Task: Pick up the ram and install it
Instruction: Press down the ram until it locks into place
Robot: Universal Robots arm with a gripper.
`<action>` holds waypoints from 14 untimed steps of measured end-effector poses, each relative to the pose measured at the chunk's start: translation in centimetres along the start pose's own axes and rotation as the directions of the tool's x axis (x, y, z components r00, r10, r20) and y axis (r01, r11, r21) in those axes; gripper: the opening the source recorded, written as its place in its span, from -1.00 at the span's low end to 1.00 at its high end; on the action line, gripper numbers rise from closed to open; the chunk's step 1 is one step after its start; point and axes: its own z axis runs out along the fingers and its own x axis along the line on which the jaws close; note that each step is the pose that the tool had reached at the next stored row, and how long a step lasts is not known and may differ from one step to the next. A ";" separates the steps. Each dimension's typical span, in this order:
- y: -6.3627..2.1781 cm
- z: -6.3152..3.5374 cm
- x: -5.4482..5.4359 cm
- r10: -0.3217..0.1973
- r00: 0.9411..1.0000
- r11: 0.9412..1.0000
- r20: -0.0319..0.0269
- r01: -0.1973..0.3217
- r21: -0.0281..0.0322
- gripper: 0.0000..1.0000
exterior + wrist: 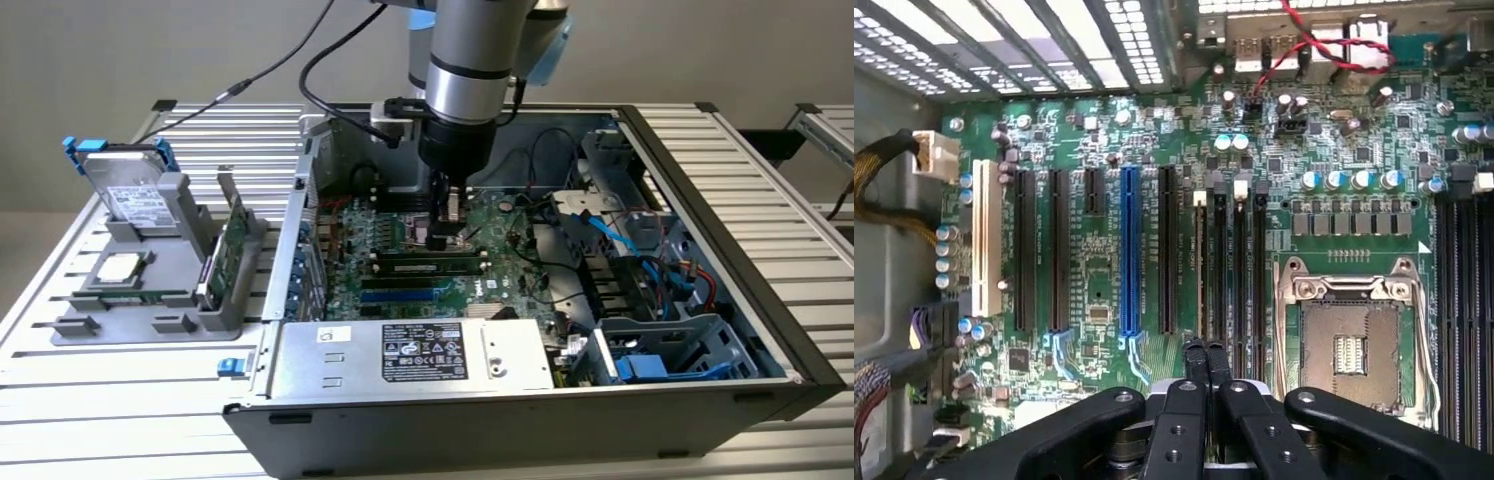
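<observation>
A: Where's the ram [427, 266]?
B: Standing upright in a slot on the motherboard [400, 235] inside the open computer case [747, 330], seated as far as I can tell, just below the arm.
A: And the gripper [1206, 352]?
B: It hangs over the board's memory slots [1229, 260] beside the bare processor socket [1349, 345], fingers [1194, 365] pressed together, holding nothing

The hand [1206, 362] hung over a green motherboard [1104, 270], its two black fingers [1195, 360] pressed together, tips just above a row of black memory slots [1239, 260]. A blue slot [1130, 250] and a white slot [981, 240] stood among black ones. An empty processor socket [1351, 340] lay beside the memory slots.
</observation>
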 end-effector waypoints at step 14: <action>0.00 0.00 0.0 0.208 0.978 0.978 0.018 -0.208 -0.023 -0.80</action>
